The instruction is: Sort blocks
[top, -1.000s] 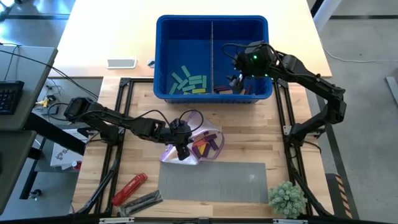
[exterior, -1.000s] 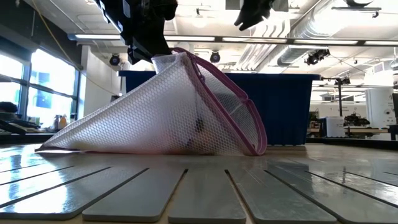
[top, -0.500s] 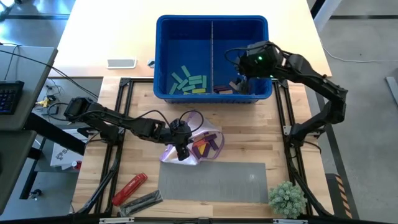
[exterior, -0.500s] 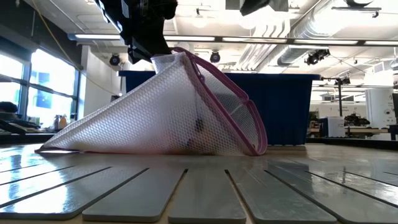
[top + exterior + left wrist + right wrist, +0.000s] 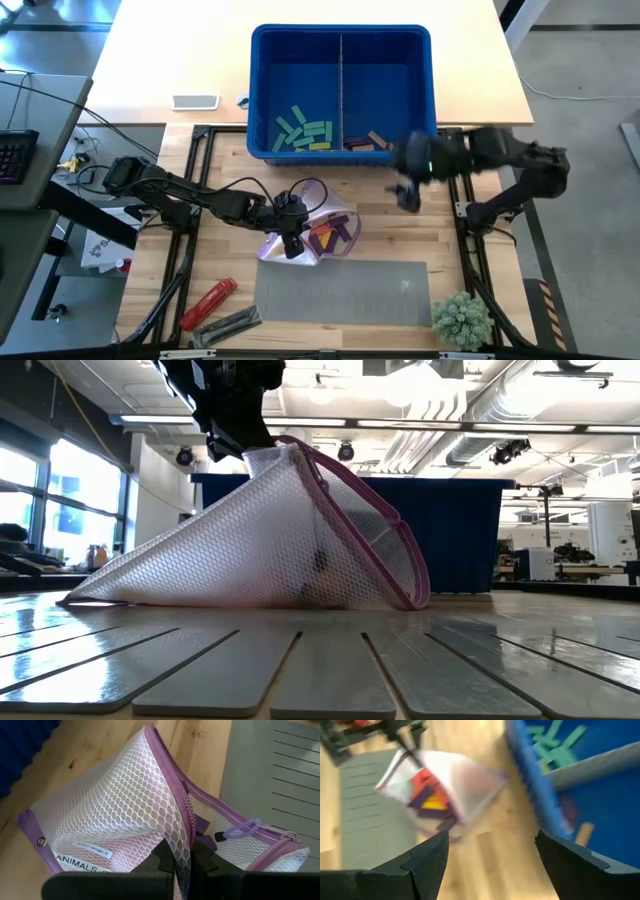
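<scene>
left gripper (image 5: 291, 243) pinches the mesh bag (image 5: 312, 232) up; right gripper (image 5: 408, 193), fingers wide and empty, should enter the bag mouth squarely for 1 block.

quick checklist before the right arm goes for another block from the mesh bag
1. Right gripper empty and open: ok. It hangs over the bare wood between the blue bin and the mesh bag, with nothing between its fingers in its wrist view.
2. Left gripper holding the bag up: ok, shut on a fold of the mesh.
3. Bag mouth open toward the right arm: ok, the purple zip edge gapes in the low view.
4. Blocks left in the bag: ok, purple, red and yellow ones show through the mouth.
5. Bin sections kept apart: ok, green blocks left of the divider, tan and purple right.
6. Clear grip on one block: cannot tell.
</scene>
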